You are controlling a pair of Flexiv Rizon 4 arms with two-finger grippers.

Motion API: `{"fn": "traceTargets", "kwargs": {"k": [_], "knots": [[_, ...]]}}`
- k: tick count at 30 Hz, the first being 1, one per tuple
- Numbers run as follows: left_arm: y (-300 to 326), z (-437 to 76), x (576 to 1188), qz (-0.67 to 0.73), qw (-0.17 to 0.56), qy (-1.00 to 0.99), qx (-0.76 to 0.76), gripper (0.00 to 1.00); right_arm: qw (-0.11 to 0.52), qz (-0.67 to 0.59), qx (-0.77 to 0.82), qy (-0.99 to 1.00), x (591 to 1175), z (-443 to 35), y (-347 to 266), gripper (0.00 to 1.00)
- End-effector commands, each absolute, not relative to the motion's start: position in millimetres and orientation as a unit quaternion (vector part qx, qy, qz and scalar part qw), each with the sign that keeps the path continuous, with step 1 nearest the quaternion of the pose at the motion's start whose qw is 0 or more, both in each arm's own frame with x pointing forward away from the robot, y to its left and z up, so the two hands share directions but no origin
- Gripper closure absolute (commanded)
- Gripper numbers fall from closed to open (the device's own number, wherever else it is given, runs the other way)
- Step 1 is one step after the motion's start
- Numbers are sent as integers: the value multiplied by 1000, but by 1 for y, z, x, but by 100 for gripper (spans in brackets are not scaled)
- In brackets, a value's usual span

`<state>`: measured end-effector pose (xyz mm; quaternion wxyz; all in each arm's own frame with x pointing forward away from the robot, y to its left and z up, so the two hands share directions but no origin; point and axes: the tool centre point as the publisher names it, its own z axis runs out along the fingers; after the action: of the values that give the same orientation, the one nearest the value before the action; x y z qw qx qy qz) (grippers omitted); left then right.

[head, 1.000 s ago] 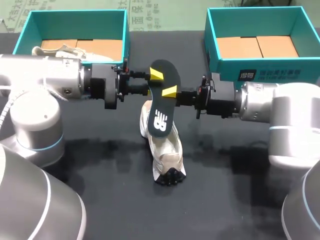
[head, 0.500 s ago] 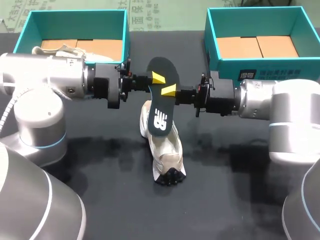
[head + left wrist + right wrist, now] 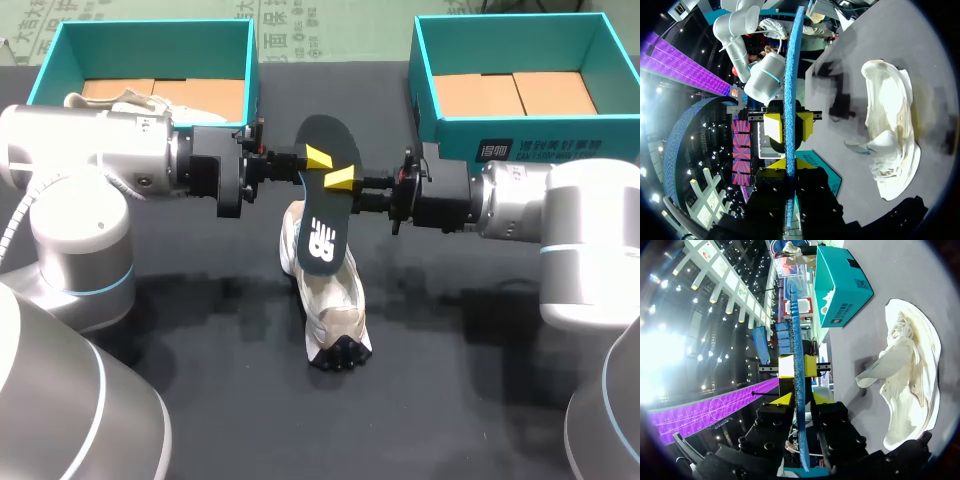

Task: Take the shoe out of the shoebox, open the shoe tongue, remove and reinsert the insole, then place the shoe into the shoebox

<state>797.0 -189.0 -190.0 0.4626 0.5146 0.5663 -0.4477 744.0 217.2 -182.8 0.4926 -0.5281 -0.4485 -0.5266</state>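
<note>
A black insole point(image 3: 322, 200) with a white logo hangs flat in the air, between both grippers. My left gripper point(image 3: 312, 160) is shut on its upper part; in the left wrist view its tips point(image 3: 788, 167) pinch the blue underside edge point(image 3: 790, 75). My right gripper point(image 3: 340, 182) faces it from the other side, its fingers point(image 3: 799, 399) standing slightly off the insole point(image 3: 796, 330). The cream shoe point(image 3: 330, 310) lies on the dark table under the insole, opening upward point(image 3: 890, 125) point(image 3: 912, 375).
A teal shoebox point(image 3: 150, 28) stands at the back left with a second pale shoe point(image 3: 110, 100) in it. Another teal shoebox point(image 3: 510, 22) stands at the back right, showing only its cardboard floor.
My left gripper shut on the insole. My right gripper's fingers have then parted a little from it. The insole and shoe stayed put.
</note>
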Motion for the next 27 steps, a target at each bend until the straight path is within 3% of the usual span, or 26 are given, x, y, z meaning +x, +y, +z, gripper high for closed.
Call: {"fn": "traceTargets", "kwargs": {"k": [1, 8, 22, 27], "knots": [[-184, -189, 793, -444, 463, 568, 515, 100, 486, -533, -523, -455, 740, -182, 204, 0], [-174, -183, 783, -455, 447, 570, 518, 100, 412, -525, -509, -543, 741, -184, 175, 0], [-158, -172, 742, -480, 387, 595, 516, 100, 411, -517, -513, -549, 743, -189, 170, 0], [-151, -170, 725, -516, 354, 607, 490, 100, 333, -500, -435, -671, 724, -187, 159, 0]]}}
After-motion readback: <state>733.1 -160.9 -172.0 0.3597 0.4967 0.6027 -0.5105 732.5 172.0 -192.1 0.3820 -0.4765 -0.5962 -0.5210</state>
